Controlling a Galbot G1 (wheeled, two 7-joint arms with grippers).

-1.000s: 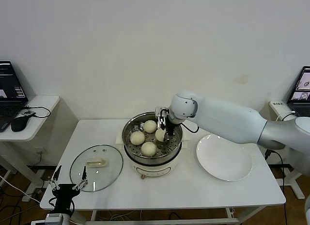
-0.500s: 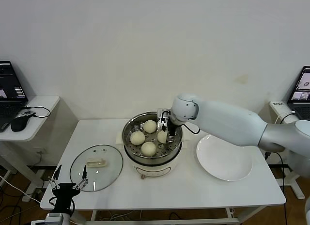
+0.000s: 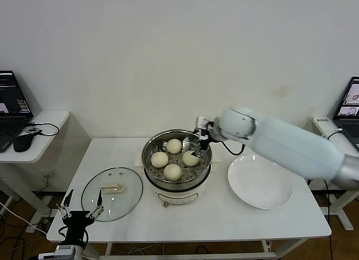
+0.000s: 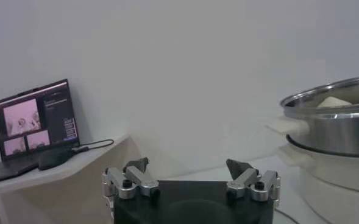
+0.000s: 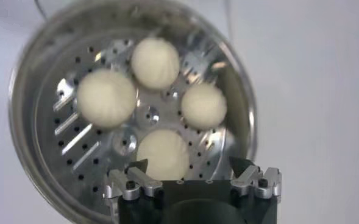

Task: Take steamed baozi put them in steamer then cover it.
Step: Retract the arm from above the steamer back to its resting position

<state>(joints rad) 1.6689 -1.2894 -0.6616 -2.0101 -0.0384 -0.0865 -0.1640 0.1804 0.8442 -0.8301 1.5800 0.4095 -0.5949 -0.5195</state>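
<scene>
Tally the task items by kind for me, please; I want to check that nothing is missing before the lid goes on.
Steamed baozi, in the steamer: 4
Steamer: 1
Cover, lying on the table to the steamer's left: 1
White plate, to the steamer's right: 1
Total: 7

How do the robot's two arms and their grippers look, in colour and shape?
The right arm has smooth, rounded pale grey-white shells and a black cable near the wrist. The right gripper and the left gripper look alike: a black body with two silver metal brackets, bolted, carrying dark fingertips.
</scene>
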